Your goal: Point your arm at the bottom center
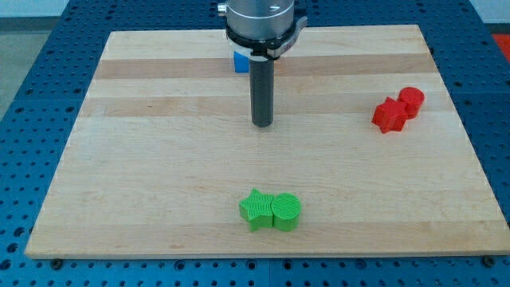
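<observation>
The task is barely begun: my tip [262, 124] is seen above the desk's [159, 159] centre, twelve o'clock of the green star [254, 210] and green cylinder [287, 211]. No jaws exist.

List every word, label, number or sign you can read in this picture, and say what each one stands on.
None: no readable text shows anywhere.
The wooden board, the green star block, green round block, red star block, red round block and partly hidden blue block are all plain.
My tip and the rod's mount carry no marking either.
</observation>
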Motion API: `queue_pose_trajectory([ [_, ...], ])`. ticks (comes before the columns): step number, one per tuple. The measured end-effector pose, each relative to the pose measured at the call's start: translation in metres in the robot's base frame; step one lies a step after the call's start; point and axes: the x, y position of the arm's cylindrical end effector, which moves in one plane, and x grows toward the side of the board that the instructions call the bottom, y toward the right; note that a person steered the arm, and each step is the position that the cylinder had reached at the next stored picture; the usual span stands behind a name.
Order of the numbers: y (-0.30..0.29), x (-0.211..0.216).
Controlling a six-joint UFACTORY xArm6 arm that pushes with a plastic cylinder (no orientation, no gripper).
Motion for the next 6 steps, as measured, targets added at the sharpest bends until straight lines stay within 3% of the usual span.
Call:
queue_pose_trajectory([
  [3,-0.001,0.0],
  [5,-0.029,0.056],
  [6,-0.053,0.056],
])
